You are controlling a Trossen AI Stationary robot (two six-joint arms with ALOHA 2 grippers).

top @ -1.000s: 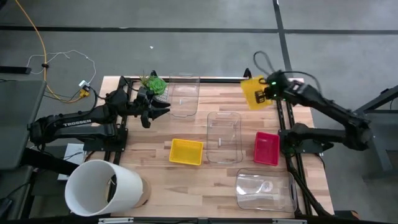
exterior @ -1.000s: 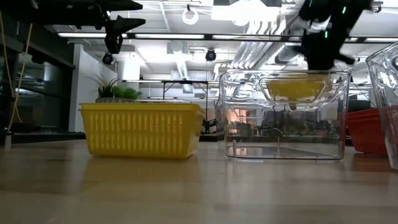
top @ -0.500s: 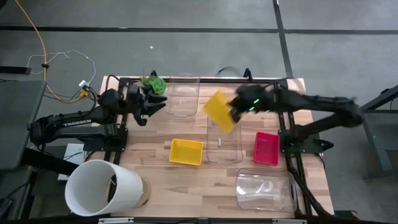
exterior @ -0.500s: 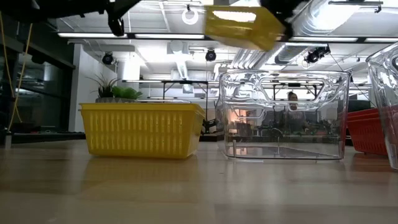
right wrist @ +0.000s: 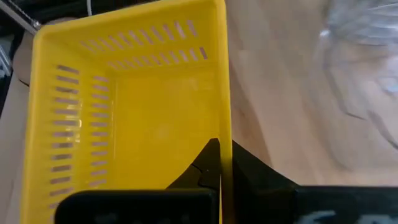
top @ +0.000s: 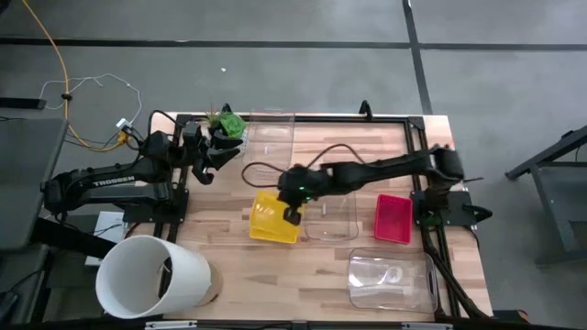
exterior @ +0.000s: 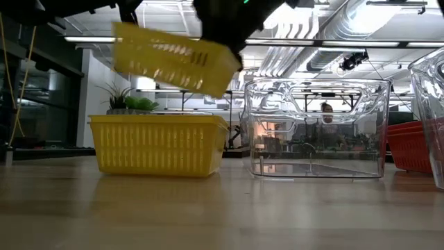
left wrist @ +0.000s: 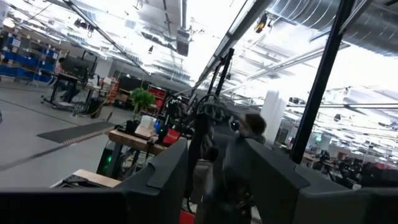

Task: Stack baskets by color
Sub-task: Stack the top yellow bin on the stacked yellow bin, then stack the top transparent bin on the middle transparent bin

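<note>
right hand (top: 292,213) now carrying yellow basket (exterior: 173,61) above second yellow basket (exterior: 158,144)

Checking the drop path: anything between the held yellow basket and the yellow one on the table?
Nothing visible. The right end effector holds the yellow mesh-sided plastic basket tilted in the air above the yellow mesh basket on the table, with open space between them. The clear transparent basket stands beside, apart.

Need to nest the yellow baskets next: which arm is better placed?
Right. The right gripper already grips a yellow basket tilted above the yellow one on the table; the left gripper waits near the plant.
</note>
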